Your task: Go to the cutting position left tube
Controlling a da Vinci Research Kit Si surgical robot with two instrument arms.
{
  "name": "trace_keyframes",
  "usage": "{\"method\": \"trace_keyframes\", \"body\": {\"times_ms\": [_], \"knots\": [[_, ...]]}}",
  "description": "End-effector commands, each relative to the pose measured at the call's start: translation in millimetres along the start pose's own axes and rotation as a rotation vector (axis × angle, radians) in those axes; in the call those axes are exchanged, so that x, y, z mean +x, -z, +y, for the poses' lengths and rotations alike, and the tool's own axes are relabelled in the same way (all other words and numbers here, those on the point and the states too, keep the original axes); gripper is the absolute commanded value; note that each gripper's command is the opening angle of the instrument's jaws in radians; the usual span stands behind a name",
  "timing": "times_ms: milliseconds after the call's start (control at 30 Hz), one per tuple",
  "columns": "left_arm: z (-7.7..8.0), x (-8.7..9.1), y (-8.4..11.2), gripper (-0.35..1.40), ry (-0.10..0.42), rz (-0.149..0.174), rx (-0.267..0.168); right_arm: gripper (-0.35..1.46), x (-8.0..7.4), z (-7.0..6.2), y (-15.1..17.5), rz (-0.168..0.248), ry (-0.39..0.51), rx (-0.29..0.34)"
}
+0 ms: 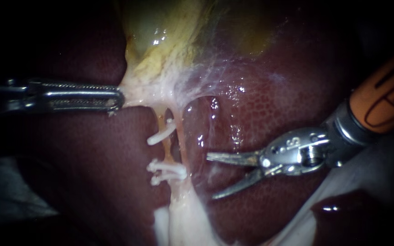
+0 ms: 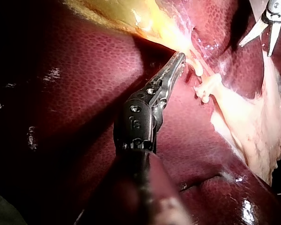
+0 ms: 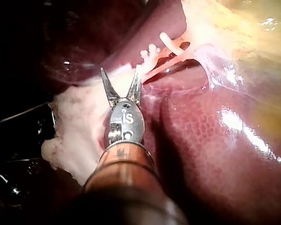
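A thin pale tube [image 1: 168, 152] runs down from the gallbladder [image 1: 160, 36] across the dark red liver [image 1: 274, 105]. It carries one white clip [image 1: 161, 135] higher up and two white clips [image 1: 167, 170] lower down, with a bare stretch between them. My left instrument [image 1: 117, 99] is shut on pale tissue at the gallbladder's lower end and holds it to the left; its jaws [image 2: 179, 58] show the same grip. My right instrument [image 1: 210, 176] has two thin blades standing open, to the right of the clipped tube and clear of it. In the right wrist view the blades [image 3: 121, 74] point toward the clips [image 3: 150, 51].
Pale fatty tissue [image 1: 183, 223] spreads below the clips. Thin glistening membrane [image 1: 206, 77] fans from the gallbladder over the liver. A pale sheet [image 1: 375, 177] lies under the right instrument's shaft. My right instrument's blades [image 2: 256, 48] also show in the left wrist view.
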Motion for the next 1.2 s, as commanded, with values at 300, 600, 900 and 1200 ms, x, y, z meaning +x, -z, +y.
{"method": "trace_keyframes", "body": {"times_ms": [300,600,900,1200], "knots": [[0.4,0.1,0.0,-0.35,0.001,0.001,0.005,1.45,0.0,1.8,-2.8,0.000,-0.007,0.009],[0.7,0.2,-0.1,-0.35,0.001,0.001,0.006,1.45,-2.0,4.1,-5.9,-0.004,-0.034,0.021],[1.0,0.2,-0.1,-0.35,0.002,0.001,0.004,1.43,-3.8,5.8,-7.2,-0.055,-0.046,0.012],[1.3,0.3,-0.3,-0.35,-0.004,0.000,0.002,1.40,-3.3,5.7,-7.9,-0.088,-0.070,0.006]]}}
